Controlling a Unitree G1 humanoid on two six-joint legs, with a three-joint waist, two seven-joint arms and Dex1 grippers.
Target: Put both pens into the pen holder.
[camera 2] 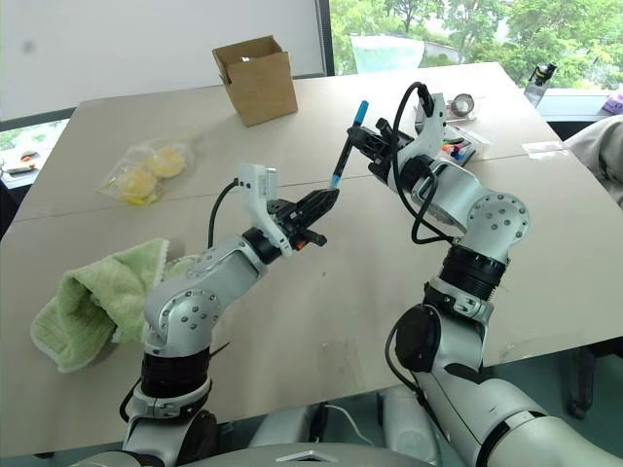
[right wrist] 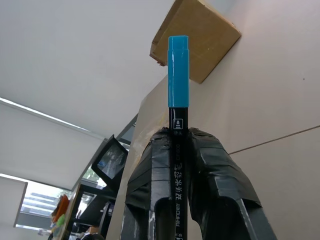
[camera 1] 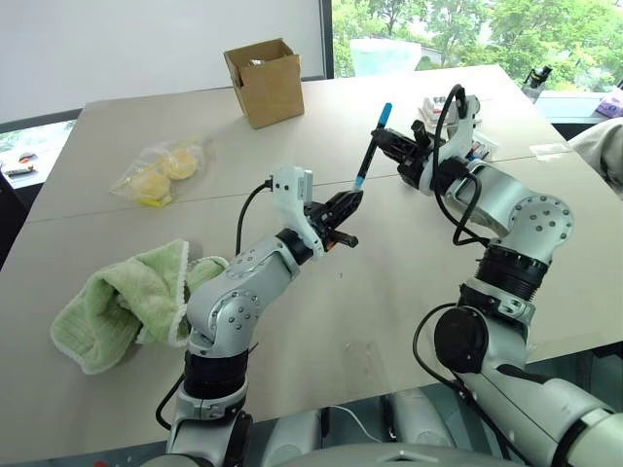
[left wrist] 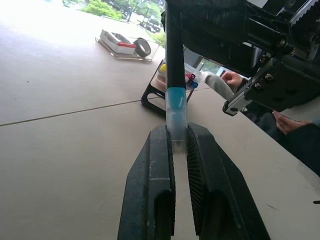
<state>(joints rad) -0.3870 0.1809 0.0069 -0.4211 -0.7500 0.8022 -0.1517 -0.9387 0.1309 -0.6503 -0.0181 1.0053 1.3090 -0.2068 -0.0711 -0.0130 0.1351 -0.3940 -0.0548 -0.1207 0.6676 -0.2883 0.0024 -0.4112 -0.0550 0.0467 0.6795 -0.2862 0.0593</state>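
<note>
Table [camera 1: 117,321] carries the brown cardboard box [camera 1: 265,81] at its far side, and well right of that box the pen holder [left wrist: 176,81] waits on its black stand. Between box and holder, above the tabletop, both grippers pinch one blue-ended pen [camera 1: 369,153]: the right gripper [camera 1: 382,142] mid-barrel, the left gripper [camera 1: 348,204] on its pale cap. The pen does not look delivered yet; everything remains.

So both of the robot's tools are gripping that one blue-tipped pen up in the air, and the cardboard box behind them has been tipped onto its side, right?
Not quite. The cardboard box stands upright with its flaps open, as the left eye view shows. The rest holds: the left tool and the right tool both grip the blue-tipped pen above the table.
</note>
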